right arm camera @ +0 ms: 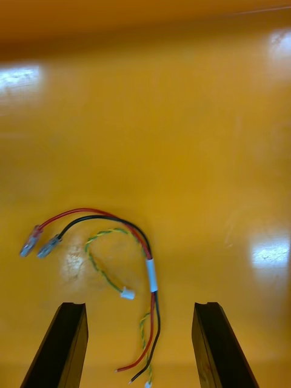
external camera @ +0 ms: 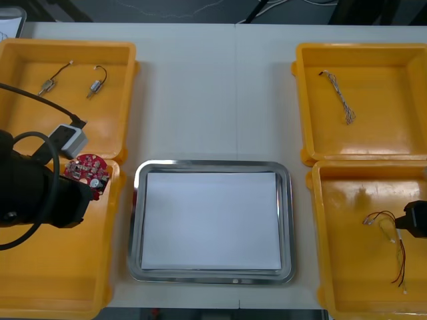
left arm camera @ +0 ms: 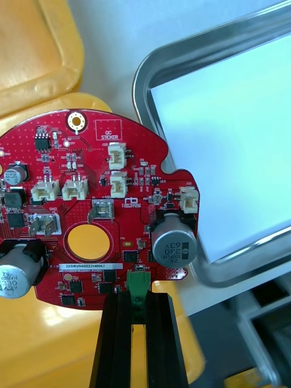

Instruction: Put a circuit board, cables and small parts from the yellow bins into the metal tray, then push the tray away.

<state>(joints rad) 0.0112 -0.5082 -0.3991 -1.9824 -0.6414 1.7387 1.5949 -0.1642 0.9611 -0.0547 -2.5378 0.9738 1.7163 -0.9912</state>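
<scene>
left jaws clamp circuit board (left arm camera: 139, 176), right jaws spread above cables (right arm camera: 150, 267)

You had a pale, matt worktop (external camera: 200, 100) before you, evenly lit, with a thin seam (external camera: 235, 93) running from its near edge to its far edge, about the middle. Beyond the far edge the floor (external camera: 167, 10) lay dark, and a light cord (external camera: 270, 5) trailed across it. At the far left corner a pale, rounded object (external camera: 10, 23) sat by the worktop's edge; you could not tell what it was. Past the near edge, grey framing (left arm camera: 267, 327) stood in shadow below.
</scene>
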